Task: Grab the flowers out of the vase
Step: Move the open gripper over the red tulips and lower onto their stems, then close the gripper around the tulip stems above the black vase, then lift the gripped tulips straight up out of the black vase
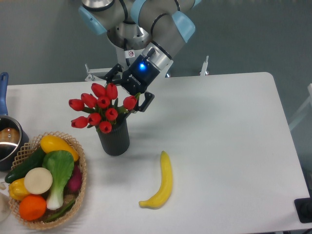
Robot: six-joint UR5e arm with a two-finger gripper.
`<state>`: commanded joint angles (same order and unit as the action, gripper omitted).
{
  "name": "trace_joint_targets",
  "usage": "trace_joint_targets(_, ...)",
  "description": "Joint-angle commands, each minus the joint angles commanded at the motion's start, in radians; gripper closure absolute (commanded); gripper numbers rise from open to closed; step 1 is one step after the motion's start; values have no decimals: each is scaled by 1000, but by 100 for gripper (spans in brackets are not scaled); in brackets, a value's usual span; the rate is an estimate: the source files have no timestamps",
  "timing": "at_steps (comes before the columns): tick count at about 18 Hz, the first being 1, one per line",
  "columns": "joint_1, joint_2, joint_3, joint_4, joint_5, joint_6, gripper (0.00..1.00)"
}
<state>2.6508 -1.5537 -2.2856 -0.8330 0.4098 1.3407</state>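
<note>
My claw (127, 91) hangs just behind the flowers (100, 110), angled down from the upper right. The 2 fingers stand apart: 1 dark finger (146, 102) shows to the right of the bunch, beside the rightmost bud; the other (113, 73) sits at the upper left of the claw body. Nothing is clamped between them.

The flowers stand in the vase (114, 139). Stems enter the round mouth, red buds spreading above and to the left of the rim. The vase stands upright on the white table (224, 136), left of centre.

A woven basket (82, 181) sits at the lower left, just beside the vase. Contents: 1 yellow squash (57, 145), 1 dark green cucumber (25, 165), 1 leafy green (60, 170), 1 pale round slice (38, 180), 1 yellow pepper (16, 189), 1 orange (32, 207), and a purple item (74, 179), partly hidden.

A metal pot (7, 141) with a blue handle (3, 92) sits at the left edge; contents unclear.

A banana (162, 184) lies loose on the table, right of the vase.
</note>
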Motion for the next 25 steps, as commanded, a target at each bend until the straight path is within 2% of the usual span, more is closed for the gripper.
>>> trace_joint_targets(1, -6, -11, 2, 0, -25, 2, 0)
trace_joint_targets(2, -9, -19, 3, 0, -35, 2, 9)
trace_joint_targets(3, -9, -19, 5, 0, -36, 2, 38)
trace_joint_targets(4, -9, -26, 5, 0, -36, 6, 73)
trace_joint_targets(5, -8, -34, 8, 0, -36, 8, 95)
trace_joint_targets(6, -6, -35, 9, 0, -36, 8, 100)
trace_joint_targets(16, 20, -34, 58, -2, -65, -14, 100)
trace_joint_targets(19, 17, -13, 74, 0, -95, -118, 100)
trace_joint_targets(25, 17, 3, 152, 0, -161, -308, 100)
